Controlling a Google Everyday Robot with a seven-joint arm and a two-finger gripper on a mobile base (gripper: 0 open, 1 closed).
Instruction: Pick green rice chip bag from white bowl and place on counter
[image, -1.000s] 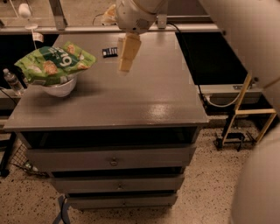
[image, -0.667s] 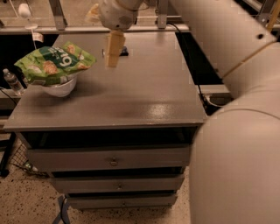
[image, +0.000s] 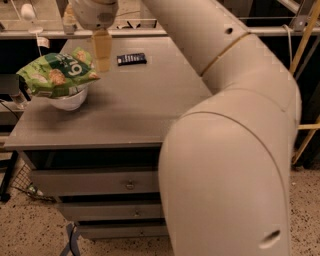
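The green rice chip bag (image: 57, 74) lies across the top of the white bowl (image: 70, 100), wider than it, at the left side of the grey counter (image: 135, 110). My gripper (image: 102, 52) hangs from the white arm just right of the bag's right end, above the counter's back left part, its tan fingers (image: 102, 46) pointing down. Nothing shows between them. The gripper is close beside the bag and not on it.
A small black remote-like object (image: 131, 59) lies on the counter behind and right of the gripper. My big white arm (image: 225, 150) fills the right half of the view and hides the counter's right side. Drawers (image: 100, 185) are below. A rail runs behind the counter.
The gripper has moved left across the back of the counter, from near the black object to just beside the bag. The arm now covers much more of the view. Bag and bowl have not moved.
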